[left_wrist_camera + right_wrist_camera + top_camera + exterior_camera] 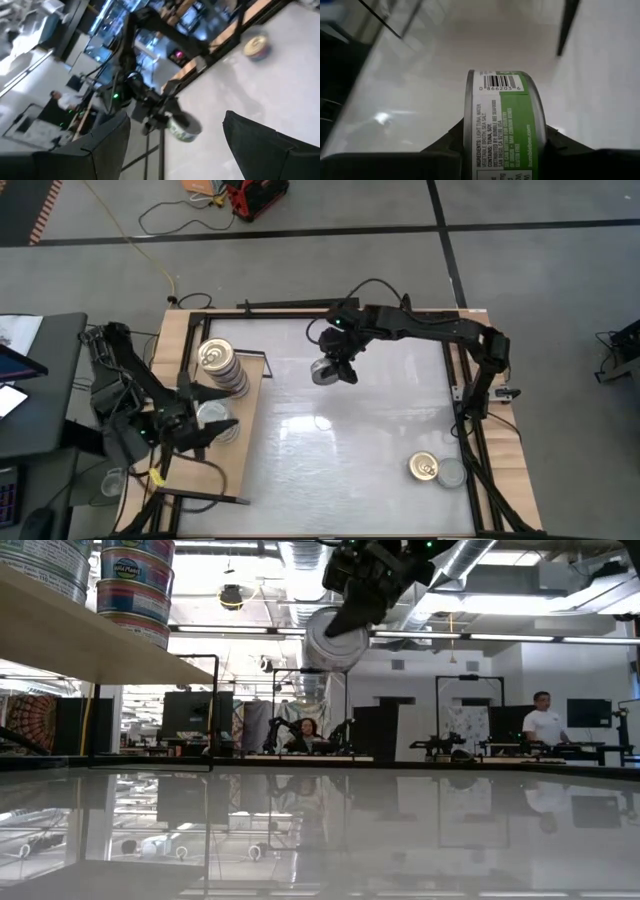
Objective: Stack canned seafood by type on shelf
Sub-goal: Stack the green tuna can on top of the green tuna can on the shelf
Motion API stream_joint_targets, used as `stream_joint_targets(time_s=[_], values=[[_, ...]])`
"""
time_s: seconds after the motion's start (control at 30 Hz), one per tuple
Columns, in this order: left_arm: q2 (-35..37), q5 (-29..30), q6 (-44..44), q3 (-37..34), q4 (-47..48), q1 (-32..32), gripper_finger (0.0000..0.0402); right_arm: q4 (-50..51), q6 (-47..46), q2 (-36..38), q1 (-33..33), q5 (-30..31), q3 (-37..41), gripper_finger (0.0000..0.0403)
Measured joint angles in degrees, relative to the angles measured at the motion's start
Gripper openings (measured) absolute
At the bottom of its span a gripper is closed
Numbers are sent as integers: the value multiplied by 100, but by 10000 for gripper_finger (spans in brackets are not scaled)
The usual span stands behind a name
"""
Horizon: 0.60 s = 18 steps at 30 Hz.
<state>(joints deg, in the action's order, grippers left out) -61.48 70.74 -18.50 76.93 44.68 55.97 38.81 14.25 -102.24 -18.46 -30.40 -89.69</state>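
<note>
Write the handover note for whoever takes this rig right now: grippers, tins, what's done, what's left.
Right gripper: shut on a green-label tin, held on edge in the air above the table, between the shelf and the table's middle.
Left gripper: open, waiting over the shelf by the silver-top tins.
Done: a gold-top stack stands on the shelf, silver tops beside it.
Left: place the held tin; then fetch the gold-top tin and silver-top tin near the table's right front corner.
</note>
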Motion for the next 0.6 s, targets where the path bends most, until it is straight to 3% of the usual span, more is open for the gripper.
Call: stream_joint_targets(time_s=[0.13,0.33,0.6], values=[[-230,-76,-714,0,-136,-410,306,-109,-639,-2,13,-552,0,154],[-776,-48,-2674,0,-133,-663,306,-578,-1541,-7,75,-2003,2,152],[-1695,607,-4311,13,-267,-1104,306,-2134,-2811,-7,357,-2400,-6,152]])
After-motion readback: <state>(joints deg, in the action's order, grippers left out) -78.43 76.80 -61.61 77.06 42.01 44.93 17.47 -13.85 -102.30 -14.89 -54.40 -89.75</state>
